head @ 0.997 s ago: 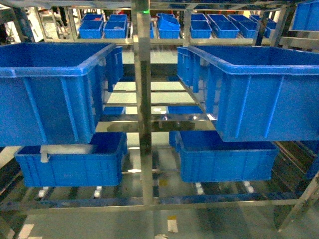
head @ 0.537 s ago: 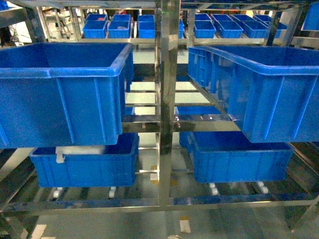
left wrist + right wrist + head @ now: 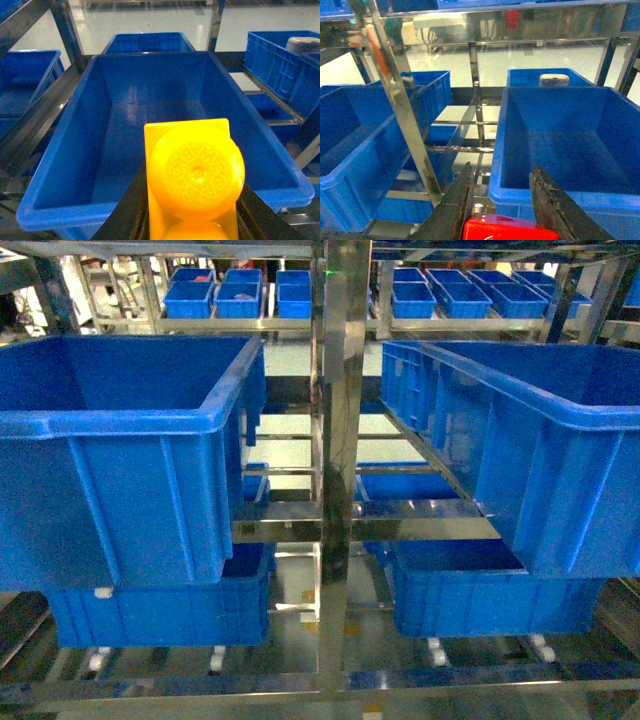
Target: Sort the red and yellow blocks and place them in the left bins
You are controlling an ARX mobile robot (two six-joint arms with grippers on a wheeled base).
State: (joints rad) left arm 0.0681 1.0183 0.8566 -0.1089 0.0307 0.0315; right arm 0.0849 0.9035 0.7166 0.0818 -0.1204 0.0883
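Steel shelf rack (image 3: 338, 440), 2 large blue bins (image 3: 110, 450) on upper tier, 2 lower bins (image 3: 160, 610) beneath, small bins (image 3: 240, 295) behind.

The yellow brick (image 3: 192, 180) is a bright, glossy orange-yellow, and its round stud carries a faint ring of raised lettering in the same colour. The left pincer (image 3: 187, 210) beside it has black fingers (image 3: 125, 210). The red block (image 3: 510, 228) is a shiny, saturated red, seen between the dull black, slightly scuffed fingers (image 3: 552, 205) of the right pincer (image 3: 507, 200). The large left bin (image 3: 110, 455) and large right bin (image 3: 530, 440) are plain deep blue, and so are the lower bins (image 3: 160, 610) and the small far bins (image 3: 240, 295). The rack frame (image 3: 335, 470) is mirror-bright silver metal. The floor (image 3: 150, 20) is pale greenish-white.
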